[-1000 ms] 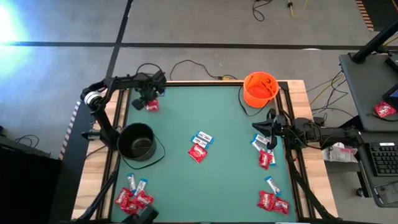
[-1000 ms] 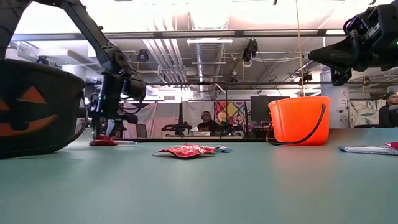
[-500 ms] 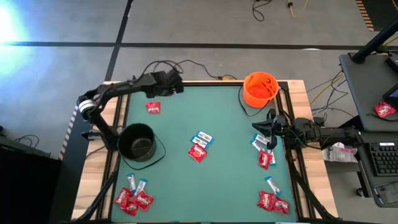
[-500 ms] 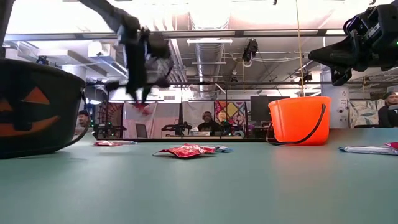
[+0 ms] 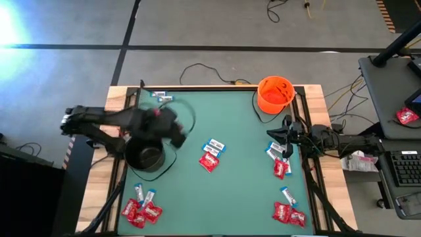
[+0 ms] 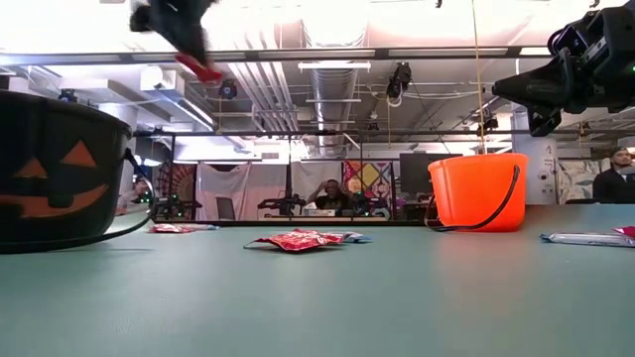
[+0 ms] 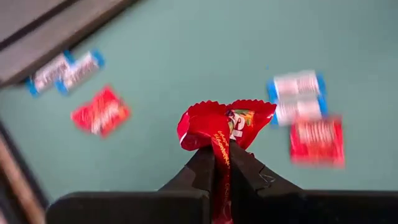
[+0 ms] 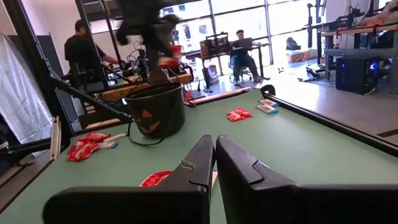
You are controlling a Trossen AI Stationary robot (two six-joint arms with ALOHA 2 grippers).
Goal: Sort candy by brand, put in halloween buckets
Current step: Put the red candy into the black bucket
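Left gripper [image 7: 221, 163], jaws clamped on a red candy packet [image 7: 217, 124], blurs above the black bucket [image 5: 144, 150]; right gripper [image 8: 213, 162] hangs pinched shut, empty

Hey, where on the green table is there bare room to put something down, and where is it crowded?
Bare mat lies between the orange bucket and the centre candy trio, and along the near edge between the two corner piles. Crowded: the near-left candy pile, the right-edge candy by the right gripper, and around the black bucket under the left arm.
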